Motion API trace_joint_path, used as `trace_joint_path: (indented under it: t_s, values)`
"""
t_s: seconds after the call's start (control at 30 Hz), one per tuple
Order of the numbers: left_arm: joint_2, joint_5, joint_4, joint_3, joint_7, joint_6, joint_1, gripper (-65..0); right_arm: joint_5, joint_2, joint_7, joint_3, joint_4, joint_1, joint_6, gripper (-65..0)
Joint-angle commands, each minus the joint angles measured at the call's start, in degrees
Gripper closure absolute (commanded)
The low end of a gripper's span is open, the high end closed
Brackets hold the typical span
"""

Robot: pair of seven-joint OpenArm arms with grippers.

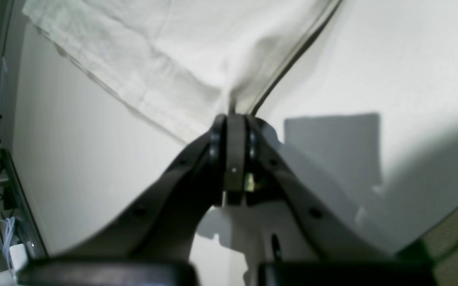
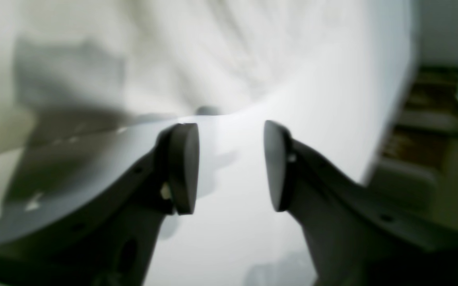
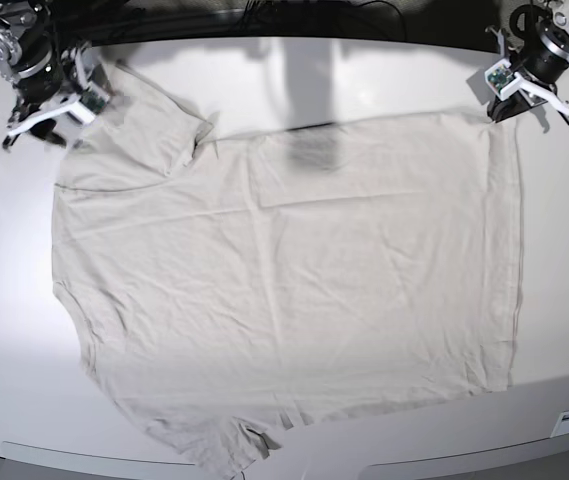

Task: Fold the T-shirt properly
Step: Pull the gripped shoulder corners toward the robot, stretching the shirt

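Lying spread across the white table (image 3: 384, 70), the T-shirt (image 3: 294, 290) covers most of the surface in the base view, flattened out but creased all over, its hem running down the right side of that view and its sleeves and shoulders toward the left. One sleeve (image 3: 149, 125) angles up toward the far left corner, the other (image 3: 214, 440) trails off near the front edge of the table. Over at the far right corner of that view sits the left gripper (image 3: 501, 97), and its own wrist camera tells the story plainly: jaws pressed tight together, pinching a corner of the T-shirt's hem, the fabric gathering into a little peak right at the fingertips and fanning away from there. Across the table, the right gripper (image 2: 231, 167) stands with its pads (image 2: 183, 167) spread wide apart, bare tabletop showing in the gap between them and nothing held. Its view is blurred, but pale cloth shows just beyond the pads and off to one side. In the base view this gripper sits at the far left corner, right by the upper sleeve.
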Motion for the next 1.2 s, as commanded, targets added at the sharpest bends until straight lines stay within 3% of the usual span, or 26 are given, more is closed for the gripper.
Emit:
trace_joint_path:
  t_s: [0.0,0.2,0.33,0.47,0.6,0.73,0.93,1.1,1.17]
  values:
    - [-0.83,-0.59,0.81,-0.50,-0.83,0.59,0.28,0.0,-0.55,1.05,1.05,0.37,-0.24,0.00,0.52,-28.3]
    - [-0.83,-0.61,0.81,-0.50,-0.85,0.61,-0.17,0.0,-1.01,1.05,3.30,0.37,-4.15,1.05,1.51,-28.3]
    - [-0.83,-0.59,0.81,-0.50,-0.85,0.61,-0.33,0.0,-0.96,0.92,5.49,0.37,-6.10,3.19,5.62,-28.2]
    - [-0.83,-0.59,0.83,-0.50,-0.83,0.61,-0.35,0.0,-0.31,-0.04,7.10,0.33,-7.76,5.40,7.43,-28.2]
    - [-0.83,-0.59,0.83,-0.50,-0.83,0.61,-0.35,0.0,-0.33,-2.32,8.70,0.33,-9.57,7.17,7.76,-28.2]
    - [-0.83,-0.57,0.83,-0.50,-0.83,0.61,-0.35,0.0,-0.33,-4.79,9.49,0.33,-11.50,9.27,10.62,-28.3]
    - [-0.85,-0.57,0.83,-0.50,-0.83,0.61,-0.35,0.0,-0.68,-9.49,9.60,0.33,-13.77,12.11,10.93,-28.2]
    - [-0.85,-0.57,0.83,-0.50,-0.83,0.61,-0.35,0.0,-4.04,-11.78,9.35,0.33,-13.77,12.37,16.65,-28.2]
    - [-0.85,-0.57,0.83,-0.50,-0.81,0.61,-0.33,0.0,-4.02,-11.76,8.98,0.33,-13.77,12.37,17.46,-26.8]
